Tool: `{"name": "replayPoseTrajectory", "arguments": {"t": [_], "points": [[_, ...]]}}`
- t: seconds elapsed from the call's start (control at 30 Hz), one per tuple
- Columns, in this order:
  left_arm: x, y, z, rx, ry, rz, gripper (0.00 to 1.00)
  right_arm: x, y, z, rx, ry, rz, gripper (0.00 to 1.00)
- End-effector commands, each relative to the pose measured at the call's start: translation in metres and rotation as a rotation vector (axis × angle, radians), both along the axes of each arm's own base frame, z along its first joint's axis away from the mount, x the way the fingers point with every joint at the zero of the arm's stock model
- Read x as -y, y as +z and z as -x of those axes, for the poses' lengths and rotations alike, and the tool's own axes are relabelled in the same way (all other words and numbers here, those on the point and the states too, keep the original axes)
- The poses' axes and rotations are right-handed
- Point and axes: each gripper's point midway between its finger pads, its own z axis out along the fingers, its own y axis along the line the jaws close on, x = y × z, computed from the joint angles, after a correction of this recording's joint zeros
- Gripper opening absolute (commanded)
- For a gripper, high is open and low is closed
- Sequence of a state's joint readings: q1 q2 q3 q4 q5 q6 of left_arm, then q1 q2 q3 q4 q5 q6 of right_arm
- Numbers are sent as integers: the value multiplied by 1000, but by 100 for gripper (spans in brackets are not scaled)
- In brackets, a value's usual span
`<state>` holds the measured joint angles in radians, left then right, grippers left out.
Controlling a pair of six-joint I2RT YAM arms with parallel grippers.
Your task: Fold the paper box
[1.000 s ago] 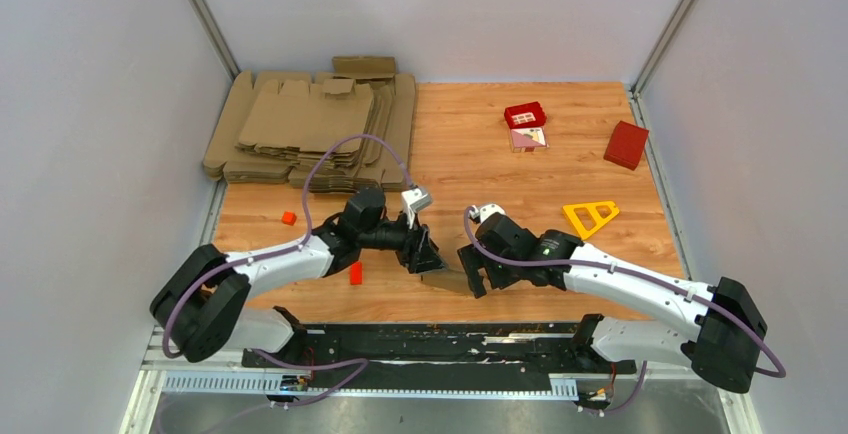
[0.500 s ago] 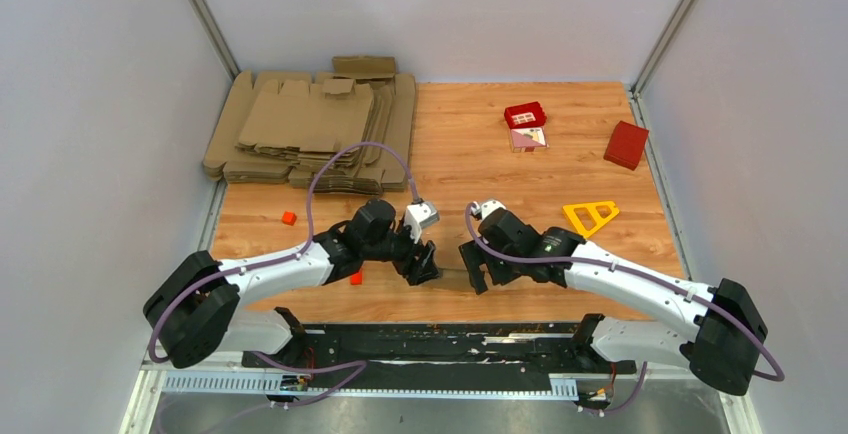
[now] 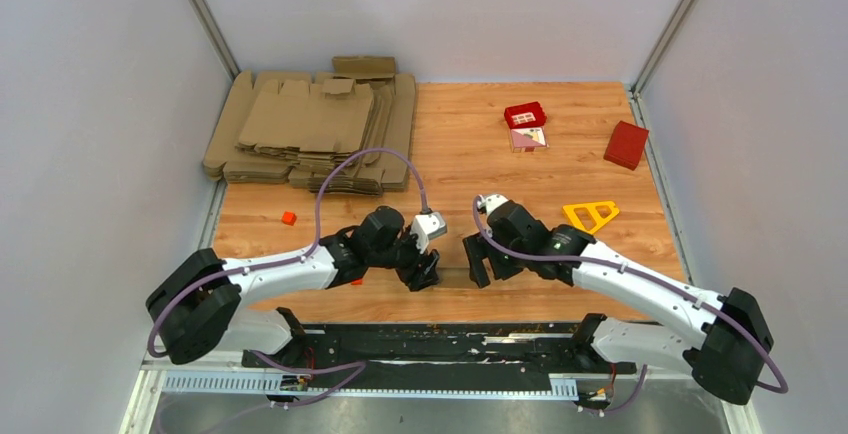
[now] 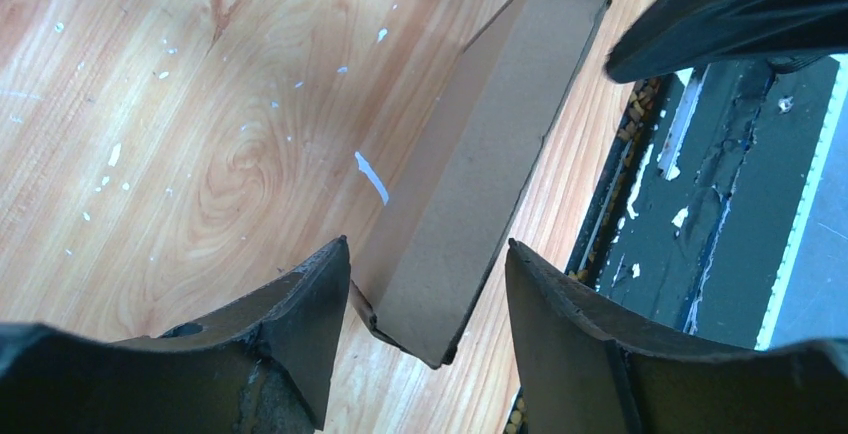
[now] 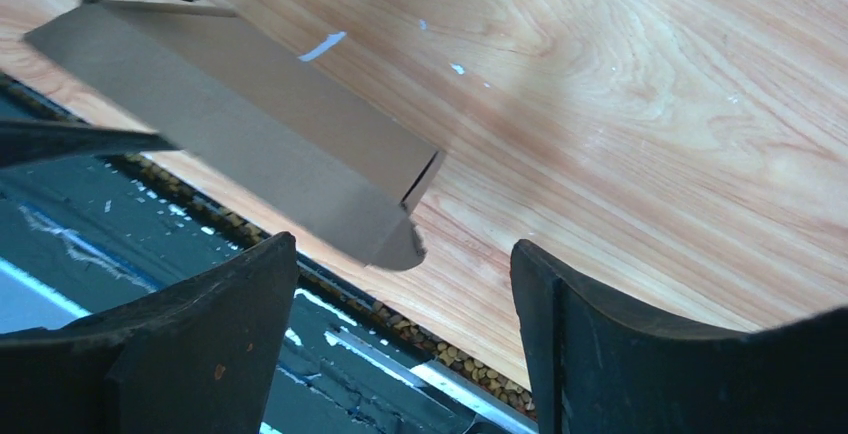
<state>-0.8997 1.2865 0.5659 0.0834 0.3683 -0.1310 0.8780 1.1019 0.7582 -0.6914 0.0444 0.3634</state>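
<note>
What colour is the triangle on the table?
The triangle is yellow, clearest in the top external view.

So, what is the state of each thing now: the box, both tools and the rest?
Paper box: partly folded, long, lying at the near edge of the table.
Left tool: fingers either side of one box end; grip unclear.
Right tool: open, at the other end, not touching.
Cardboard pile: flat, stacked.
Red box: closed.

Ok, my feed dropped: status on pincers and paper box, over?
Left pincer open, astride one end of paper box. Right pincer open at the other end. Box unheld. Nothing blocking.
</note>
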Motion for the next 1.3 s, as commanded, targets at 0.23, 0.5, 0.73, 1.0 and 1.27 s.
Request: {"name": "replayPoseTrajectory", "arguments": {"t": [0.23, 0.5, 0.73, 1.0, 1.27], "points": [[11, 15, -10, 63, -10, 15, 57, -18, 29, 3, 65, 102, -145, 49], [12, 10, -10, 53, -16, -1, 53, -6, 14, -10, 81, 42, -42, 42], [13, 7, -10, 48, -20, -13, 49, -4, 9, -20, 150, 39, -36, 39], [15, 7, -9, 53, -30, -15, 45, 8, 30, -45, 295, -57, -94, 37], [18, 6, -4, 46, -57, -20, 29, 11, 36, -63, 410, -14, -140, 41]]}}
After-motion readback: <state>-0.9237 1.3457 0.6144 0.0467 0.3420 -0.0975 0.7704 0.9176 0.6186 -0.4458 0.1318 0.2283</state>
